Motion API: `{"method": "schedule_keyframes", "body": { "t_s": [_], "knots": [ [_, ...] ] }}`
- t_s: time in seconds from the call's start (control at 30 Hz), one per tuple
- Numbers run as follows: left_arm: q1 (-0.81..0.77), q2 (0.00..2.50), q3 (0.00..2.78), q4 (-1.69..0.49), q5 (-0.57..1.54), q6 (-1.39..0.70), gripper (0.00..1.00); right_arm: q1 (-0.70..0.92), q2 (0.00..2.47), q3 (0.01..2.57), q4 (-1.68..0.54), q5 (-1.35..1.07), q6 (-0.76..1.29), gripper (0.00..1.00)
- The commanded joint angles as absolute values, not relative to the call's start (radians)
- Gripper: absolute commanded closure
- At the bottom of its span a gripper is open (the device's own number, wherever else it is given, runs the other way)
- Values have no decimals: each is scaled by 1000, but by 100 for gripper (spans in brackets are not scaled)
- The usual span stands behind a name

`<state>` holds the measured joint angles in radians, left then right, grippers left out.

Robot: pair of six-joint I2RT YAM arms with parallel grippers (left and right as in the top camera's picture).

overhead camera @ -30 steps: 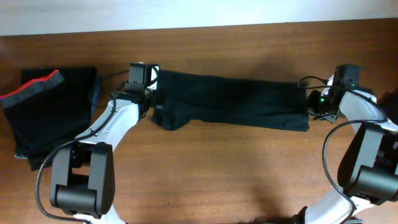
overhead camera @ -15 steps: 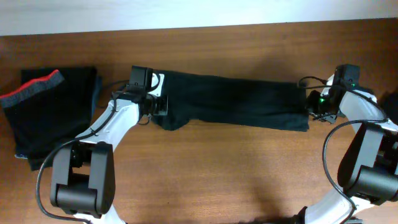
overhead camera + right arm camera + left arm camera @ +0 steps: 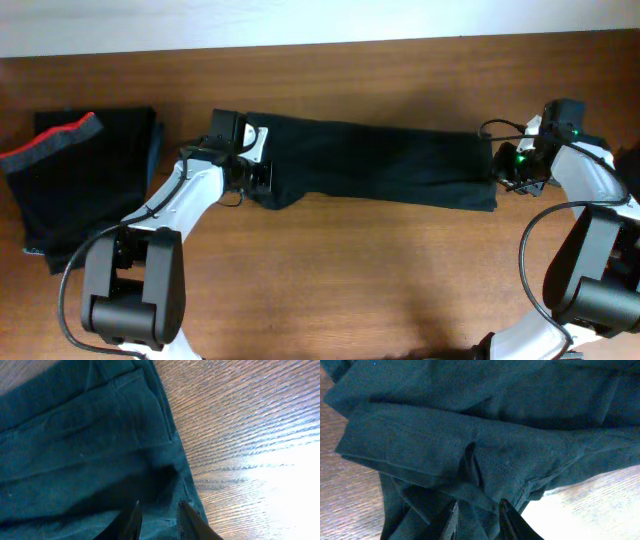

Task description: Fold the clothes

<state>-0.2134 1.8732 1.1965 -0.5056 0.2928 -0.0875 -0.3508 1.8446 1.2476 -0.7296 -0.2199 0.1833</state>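
The long black garment (image 3: 380, 165) lies stretched across the far half of the table (image 3: 380, 290), its left end bunched and its right end squared. The left gripper (image 3: 479, 520) sits at the bunched left end, jaws narrowly parted, with a folded hem and seam slit just ahead of them. The right gripper (image 3: 160, 520) sits over the right end at the cloth's edge, jaws likewise narrowly parted. The garment with the red-and-grey waistband (image 3: 80, 190) lies folded at far left, well apart.
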Motion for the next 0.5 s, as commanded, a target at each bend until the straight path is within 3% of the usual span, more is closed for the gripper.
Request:
{"method": "schedule_keyframes", "body": {
  "t_s": [0.0, 0.47],
  "knots": [
    [-248, 1886, 1195, -503, 312, -128, 73, -347, 1822, 1268, -730, -232, 179, 71],
    [-312, 1922, 1197, -488, 258, -146, 77, -347, 1822, 1268, -745, -224, 161, 71]
  ]
}}
